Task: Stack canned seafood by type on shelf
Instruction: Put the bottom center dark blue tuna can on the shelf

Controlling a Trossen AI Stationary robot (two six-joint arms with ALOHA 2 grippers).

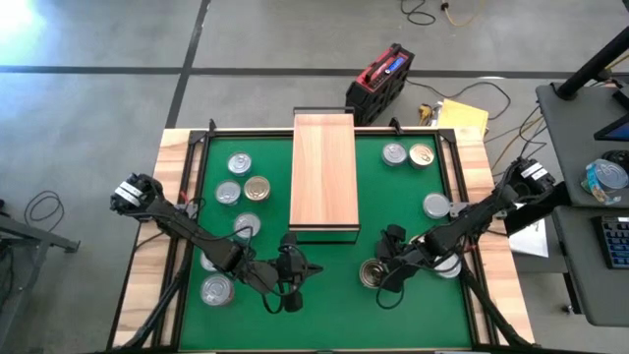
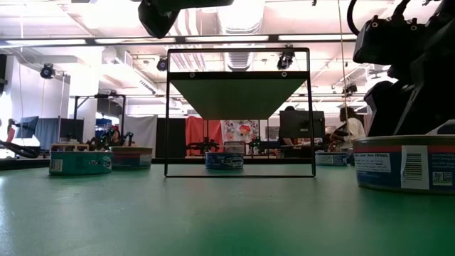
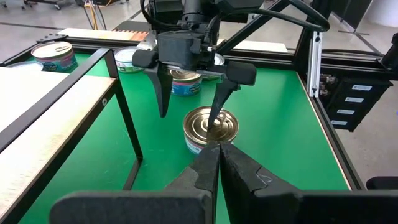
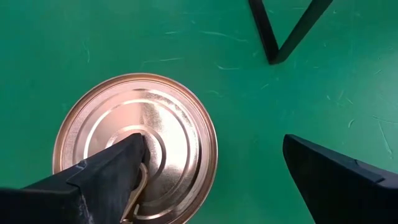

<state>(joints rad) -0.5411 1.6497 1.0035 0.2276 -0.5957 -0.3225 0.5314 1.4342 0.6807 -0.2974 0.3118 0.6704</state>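
Nearest the lens, gold-lidded can (image 4: 135, 146) just in front of the shelf (image 1: 323, 169), off its right corner. Left gripper (image 1: 292, 278) clenched, empty, waiting left of that can. Right gripper (image 1: 386, 264) spread wide above it, misaligned. Reaching step; next, centre, lower, close.

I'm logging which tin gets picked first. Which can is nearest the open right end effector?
The gold-lidded can on the green mat, just in front of the shelf. The right end effector hangs open off to one side, with one finger over its lid; every other tin sits farther off.
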